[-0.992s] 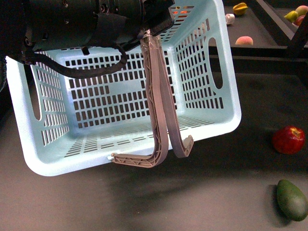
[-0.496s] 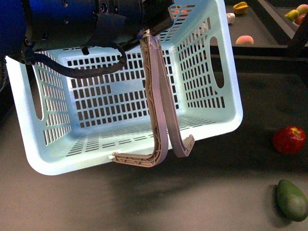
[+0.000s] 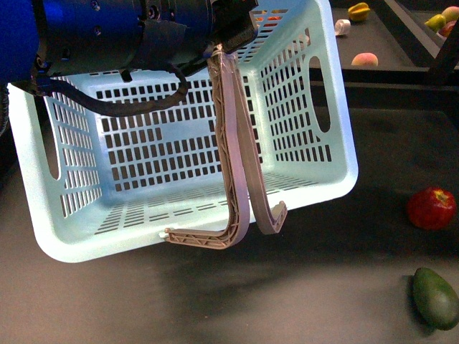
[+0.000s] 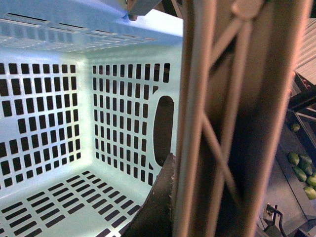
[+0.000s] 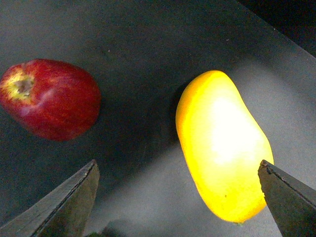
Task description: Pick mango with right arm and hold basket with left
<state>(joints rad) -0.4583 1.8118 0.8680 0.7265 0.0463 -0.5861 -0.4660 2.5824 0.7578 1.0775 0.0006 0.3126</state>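
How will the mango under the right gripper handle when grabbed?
The mango looks smooth and glossy, so it may slip in a light pinch. Rounded and lying on its side on the flat table, it would likely roll or spin if the open right gripper touches one side first. It looks solid, probably rigid.

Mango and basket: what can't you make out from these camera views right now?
1. Left gripper: the left arm covers it in the front view. In the left wrist view the handle of the basket covers the centre-right of the frame and only one dark finger shows, so its grip is unclear.
2. Mango: not seen in the front view, only by the right wrist.
3. Right gripper: open, height above the mango unclear.
4. Shelf fruits, front view: too small to name.
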